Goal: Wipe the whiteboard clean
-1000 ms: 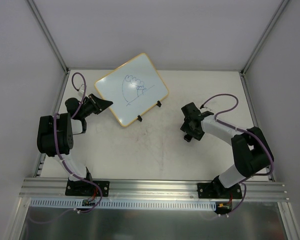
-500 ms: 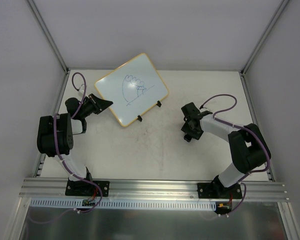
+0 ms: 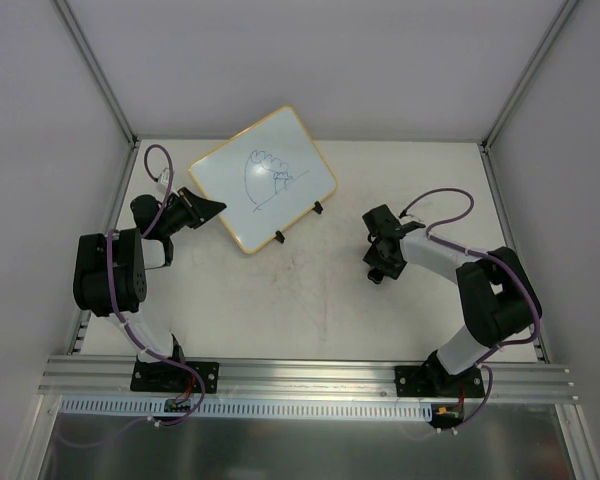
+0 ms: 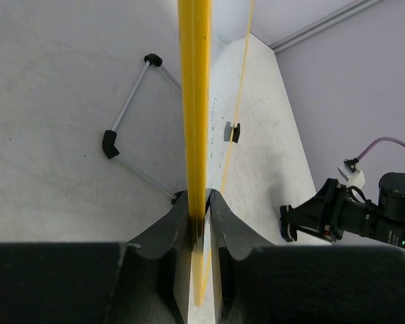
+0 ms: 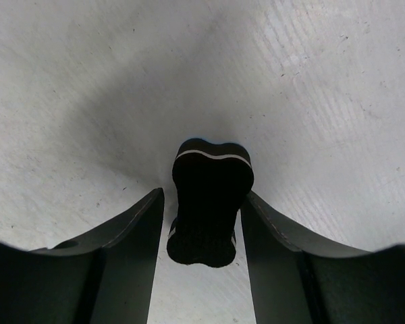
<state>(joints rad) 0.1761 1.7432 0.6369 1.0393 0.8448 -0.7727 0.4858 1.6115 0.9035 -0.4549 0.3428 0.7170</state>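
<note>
Black and small, the eraser (image 5: 209,202) at right sits between the right gripper's (image 3: 378,273) fingers, gripped or not I cannot tell, and may squirt out, while the left gripper's (image 4: 199,202) thin edge clamp could let the tilted far-left whiteboard (image 3: 263,180) pivot.

I see a matte white worktop (image 3: 310,310), scuffed and faintly marked, boxed in by plain pale lilac-grey wall panels (image 3: 310,60) on aluminium posts (image 3: 96,70). A ribbed aluminium rail (image 3: 310,378) runs along the near edge. Light is soft, even.
</note>
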